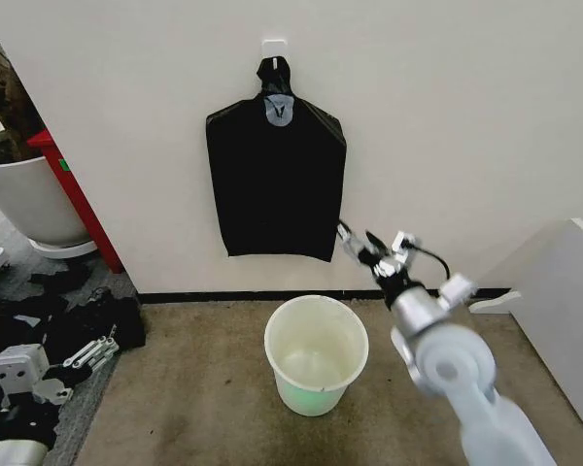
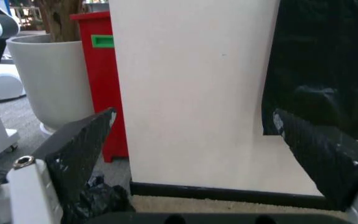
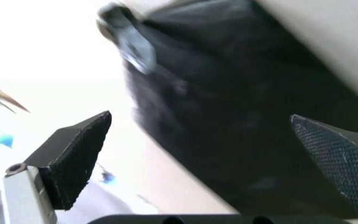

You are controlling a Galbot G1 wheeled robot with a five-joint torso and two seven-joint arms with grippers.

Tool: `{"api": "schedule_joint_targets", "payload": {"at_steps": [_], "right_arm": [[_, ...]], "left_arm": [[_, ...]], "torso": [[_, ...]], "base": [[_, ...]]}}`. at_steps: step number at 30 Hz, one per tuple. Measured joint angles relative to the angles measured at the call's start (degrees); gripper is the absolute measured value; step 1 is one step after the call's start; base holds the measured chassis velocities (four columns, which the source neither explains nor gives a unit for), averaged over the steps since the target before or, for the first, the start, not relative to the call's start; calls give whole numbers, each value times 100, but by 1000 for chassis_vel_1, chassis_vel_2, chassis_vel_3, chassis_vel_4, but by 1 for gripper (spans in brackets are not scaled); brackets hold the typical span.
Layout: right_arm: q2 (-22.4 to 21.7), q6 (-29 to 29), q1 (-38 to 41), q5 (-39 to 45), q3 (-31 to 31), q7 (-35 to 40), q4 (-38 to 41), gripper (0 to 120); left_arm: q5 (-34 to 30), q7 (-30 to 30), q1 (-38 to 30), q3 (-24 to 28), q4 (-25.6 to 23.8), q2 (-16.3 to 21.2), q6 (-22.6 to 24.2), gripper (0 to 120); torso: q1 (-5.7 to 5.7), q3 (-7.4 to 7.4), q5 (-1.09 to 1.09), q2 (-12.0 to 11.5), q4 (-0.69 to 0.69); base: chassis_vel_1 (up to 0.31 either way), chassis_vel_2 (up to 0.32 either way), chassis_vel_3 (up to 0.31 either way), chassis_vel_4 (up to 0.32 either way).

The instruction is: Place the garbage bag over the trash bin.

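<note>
Right gripper [image 1: 361, 243] raised with fingers spread wide, empty, just beside the lower right corner of the hanging black bag [image 1: 275, 175].
Garbage bag bundle hangs flat from a white hook [image 1: 274, 47] on the cream wall, no readable writing anywhere on it. Trash bin [image 1: 316, 353] stands upright on the carpet below, open and unlined. Left gripper [image 1: 89, 354] waits low at the robot's left side, jaws also apart and holding nothing, near a red cabinet [image 2: 101, 79] and white plant pot [image 1: 27, 194].

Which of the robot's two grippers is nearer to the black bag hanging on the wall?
The right gripper, raised beside the hanging black bag's lower right corner. The left gripper sits low, far off to the bag's left near the floor.
</note>
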Motion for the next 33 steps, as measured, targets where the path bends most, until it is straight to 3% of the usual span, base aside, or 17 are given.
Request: {"api": "schedule_joint_targets", "payload": {"at_steps": [4, 13, 15, 24, 33], "right_arm": [[205, 99, 808, 650, -330, 251, -192, 100], [654, 285, 1861, 823, -1001, 490, -799, 100], [937, 415, 2107, 992, -1100, 628, -1059, 100], [1676, 561, 2653, 803, -984, 724, -2296, 100], [1799, 569, 2741, 668, -746, 764, -2553, 100]], "left_arm": [[-17, 11, 24, 26, 0, 15, -68, 100], [-37, 34, 51, 63, 0, 34, -154, 100], [-34, 36, 50, 66, 0, 12, -154, 100], [32, 50, 48, 66, 1, -75, -175, 100], [154, 83, 41, 64, 1, -190, -196, 100]], "torso": [[0, 0, 0, 0, 0], [0, 0, -2, 0, 0], [0, 0, -1, 0, 0], [0, 0, 1, 0, -1], [0, 0, 1, 0, -1]], "base": [[0, 0, 0, 0], [0, 0, 0, 0], [0, 0, 0, 0], [0, 0, 0, 0], [0, 0, 0, 0]]}}
